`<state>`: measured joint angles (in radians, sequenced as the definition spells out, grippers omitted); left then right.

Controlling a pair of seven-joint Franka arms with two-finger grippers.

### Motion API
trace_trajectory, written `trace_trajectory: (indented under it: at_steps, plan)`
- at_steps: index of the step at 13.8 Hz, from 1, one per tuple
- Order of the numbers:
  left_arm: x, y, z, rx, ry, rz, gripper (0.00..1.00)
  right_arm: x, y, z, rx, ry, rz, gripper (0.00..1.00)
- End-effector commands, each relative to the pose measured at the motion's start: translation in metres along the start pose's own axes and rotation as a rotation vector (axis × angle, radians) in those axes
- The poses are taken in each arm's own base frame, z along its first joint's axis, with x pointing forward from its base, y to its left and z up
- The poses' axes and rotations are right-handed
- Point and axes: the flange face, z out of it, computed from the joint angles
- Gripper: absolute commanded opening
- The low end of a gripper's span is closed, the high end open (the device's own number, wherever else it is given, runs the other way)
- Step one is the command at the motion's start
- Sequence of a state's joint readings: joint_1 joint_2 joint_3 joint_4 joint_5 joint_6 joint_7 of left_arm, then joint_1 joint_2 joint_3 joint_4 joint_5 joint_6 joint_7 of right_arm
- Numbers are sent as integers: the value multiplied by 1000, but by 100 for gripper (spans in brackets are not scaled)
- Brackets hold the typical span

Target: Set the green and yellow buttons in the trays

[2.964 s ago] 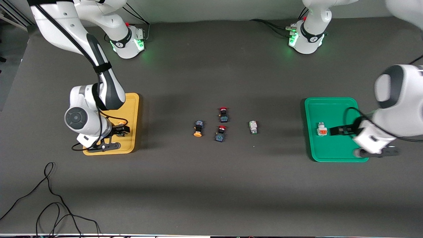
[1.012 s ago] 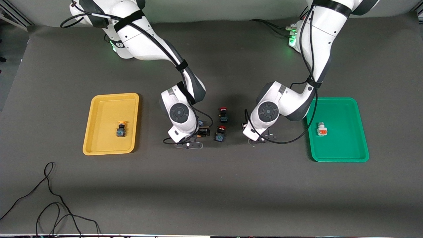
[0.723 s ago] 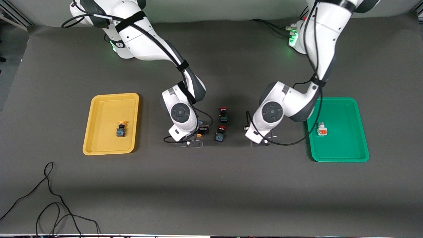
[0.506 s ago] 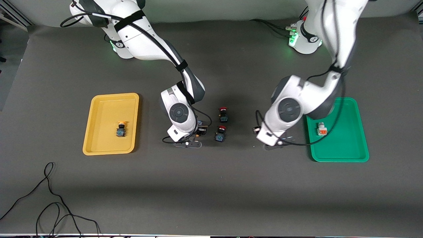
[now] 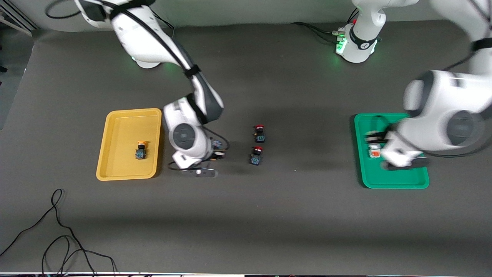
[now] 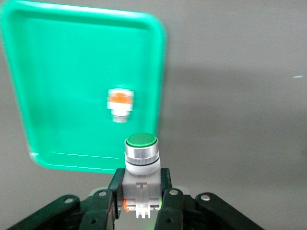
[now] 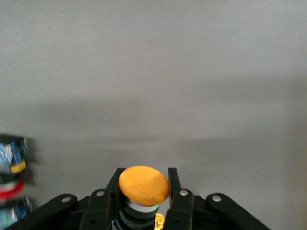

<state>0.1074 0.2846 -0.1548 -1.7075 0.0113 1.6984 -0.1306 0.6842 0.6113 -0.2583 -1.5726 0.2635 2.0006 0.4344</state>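
My left gripper (image 6: 141, 191) is shut on a white-bodied green button (image 6: 141, 155), cap pointing away from the wrist. It hangs over the edge of the green tray (image 5: 392, 177) that faces the table's middle. A white, orange-marked button (image 5: 373, 152) lies in that tray, also seen as the same button (image 6: 120, 103) in the left wrist view. My right gripper (image 7: 143, 191) is shut on a black-bodied button with a yellow cap (image 7: 144, 184), over bare table beside the yellow tray (image 5: 123, 127). Another yellow-capped button (image 5: 141, 150) lies in the yellow tray.
Two black switches with red caps stay mid-table: one (image 5: 260, 132) farther from the front camera, the other (image 5: 256, 155) nearer. They show at the rim of the right wrist view (image 7: 12, 184). A black cable (image 5: 57, 231) loops on the table's front corner at the right arm's end.
The right gripper shut on the yellow-capped button mid-table and carried it toward the yellow tray. The left arm swung with the green button from mid-table to the green tray.
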Motion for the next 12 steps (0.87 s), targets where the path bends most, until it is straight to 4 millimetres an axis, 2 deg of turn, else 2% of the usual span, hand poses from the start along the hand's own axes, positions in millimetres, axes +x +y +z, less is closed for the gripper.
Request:
trace_trajectory:
  at_steps: [1, 3, 4, 5, 6, 7, 9, 10, 11, 12]
  plan:
    - [3, -66, 20, 61, 0, 61, 11, -1, 63, -64, 13, -62, -44, 0]
    - [11, -90, 61, 76, 50, 67, 11, 0, 102, -92, -31, -75, -77, 0]
    - [13, -101, 89, 74, 59, 91, 11, 4, 129, -100, -62, -76, -104, 0]
    - [15, -120, 111, 66, 79, 90, 11, 6, 157, -102, -80, -89, -163, 0]
    - [15, -127, 129, 58, 96, 91, 11, 10, 195, -99, -79, -104, -211, 0]
    - [17, -125, 151, 52, 105, 100, 11, 13, 231, -99, -75, -108, -241, 0]
    - [18, -132, 185, 63, 119, 115, 11, 16, 274, -92, -72, -113, -284, 0]
    - [18, -133, 193, 60, 130, 114, 13, 16, 290, -82, -73, -108, -296, 0]
    - [18, -133, 195, 60, 128, 117, 27, 15, 306, -68, -74, -93, -307, 0]
    - [19, -133, 192, 63, 129, 130, 66, 14, 324, -51, -73, -71, -322, 0]
